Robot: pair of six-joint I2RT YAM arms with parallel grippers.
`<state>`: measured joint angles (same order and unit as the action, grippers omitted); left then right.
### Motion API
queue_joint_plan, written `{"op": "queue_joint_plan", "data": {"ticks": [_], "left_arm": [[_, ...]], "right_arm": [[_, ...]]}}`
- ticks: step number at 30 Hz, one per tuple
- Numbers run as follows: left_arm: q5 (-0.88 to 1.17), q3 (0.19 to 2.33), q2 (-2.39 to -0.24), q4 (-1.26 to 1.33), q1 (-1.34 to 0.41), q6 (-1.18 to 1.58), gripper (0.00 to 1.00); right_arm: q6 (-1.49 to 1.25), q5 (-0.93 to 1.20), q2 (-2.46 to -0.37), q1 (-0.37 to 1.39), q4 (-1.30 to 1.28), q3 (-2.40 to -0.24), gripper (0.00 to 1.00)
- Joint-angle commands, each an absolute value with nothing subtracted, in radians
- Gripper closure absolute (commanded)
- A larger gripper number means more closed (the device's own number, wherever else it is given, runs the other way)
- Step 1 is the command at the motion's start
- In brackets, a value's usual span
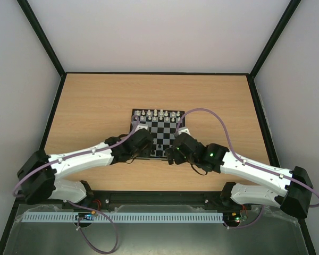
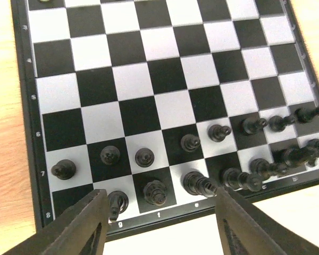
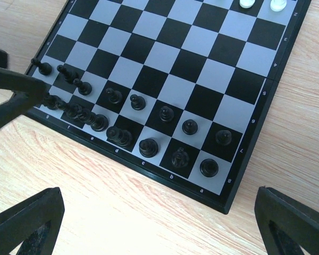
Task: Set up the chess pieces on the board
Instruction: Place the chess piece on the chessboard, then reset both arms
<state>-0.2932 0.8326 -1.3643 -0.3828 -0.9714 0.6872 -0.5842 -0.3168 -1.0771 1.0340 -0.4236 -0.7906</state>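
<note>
The board (image 1: pixel 158 130) lies mid-table with both grippers over its near edge. In the left wrist view the black chess pieces (image 2: pixel 144 157) stand in two rows along the near side of the board (image 2: pixel 175 106). My left gripper (image 2: pixel 159 228) is open and holds nothing. Its left fingertip (image 2: pixel 95 212) sits right beside the piece on g8 (image 2: pixel 117 202). The corner square to the left of that piece is bare. My right gripper (image 3: pixel 159 223) hangs wide open over the wood, just in front of the board's edge (image 3: pixel 149 175) and the black pieces (image 3: pixel 149 147).
White pieces (image 1: pixel 157 113) line the board's far edge, and two of them (image 3: pixel 246 2) show at the top of the right wrist view. The left arm's finger (image 3: pixel 10 93) reaches in beside the board's left corner. Bare wooden table (image 1: pixel 95 106) surrounds the board, with walls close around it.
</note>
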Motion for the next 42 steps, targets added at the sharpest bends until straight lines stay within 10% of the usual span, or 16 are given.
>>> {"op": "queue_joint_plan", "data": {"ticks": [1, 4, 13, 27, 42], "left_arm": [[-0.357, 0.864, -1.297, -0.452, -0.971, 0.676, 0.33], [-0.379, 0.868, -1.265, -0.458, -0.966, 0.682, 0.02], [-0.546, 0.836, -1.075, -0.447, -0.959, 0.732, 0.01], [-0.795, 0.713, -0.881, -0.149, -0.845, 0.608, 0.01], [-0.363, 0.448, -0.817, 0.322, -0.271, 0.297, 0.01]], "right_arm": [[-0.61, -0.381, -1.071, 1.03, -0.438, -0.802, 0.01], [-0.63, -0.449, -1.066, 1.03, -0.423, -0.798, 0.01], [-0.565, -0.494, -1.2, 1.009, -0.283, -0.788, 0.01], [-0.502, -0.553, -0.95, 0.447, 0.061, -0.624, 0.01], [-0.384, -0.569, -1.016, 0.161, 0.552, -0.344, 0.01]]}}
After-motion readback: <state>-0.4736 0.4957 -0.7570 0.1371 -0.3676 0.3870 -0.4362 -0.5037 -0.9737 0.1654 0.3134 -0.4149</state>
